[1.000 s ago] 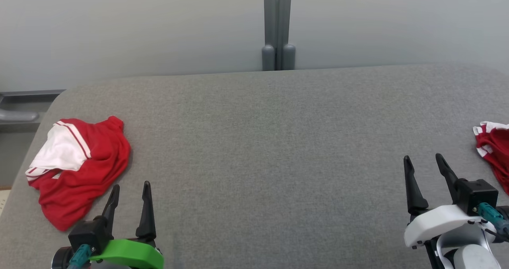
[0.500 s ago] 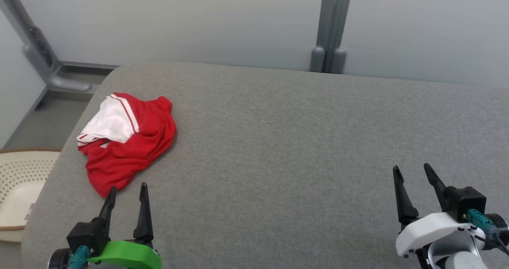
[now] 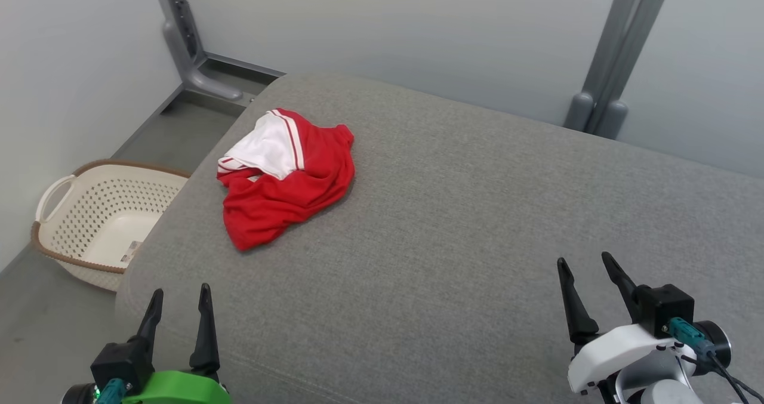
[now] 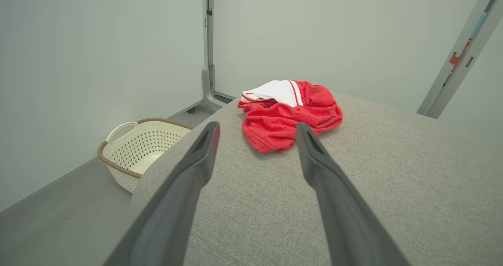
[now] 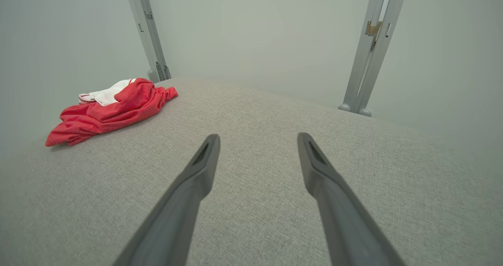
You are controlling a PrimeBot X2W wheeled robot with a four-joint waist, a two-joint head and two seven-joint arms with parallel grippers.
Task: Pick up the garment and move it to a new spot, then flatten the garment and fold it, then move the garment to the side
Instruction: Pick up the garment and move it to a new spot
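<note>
Red mesh-knit garment [image 3: 286,183], crumpled with a white, red-striped sleeve panel on top, lies at ten o'clock on the grey woven-fabric cushion [image 3: 447,213], near its far left corner. Its folds hide any lettering. A cream perforated plastic basket with a brown rim [image 3: 89,213] stands on the floor at nine o'clock; a small label inside it is too small to read. The left wrist view shows the basket at nine o'clock and the garment at twelve, well apart from the fingers. The right wrist view has the garment at ten o'clock. The left gripper [image 3: 181,290] at seven o'clock and the right gripper [image 3: 584,258] at four o'clock both have jaws spread wide, holding nothing.
</note>
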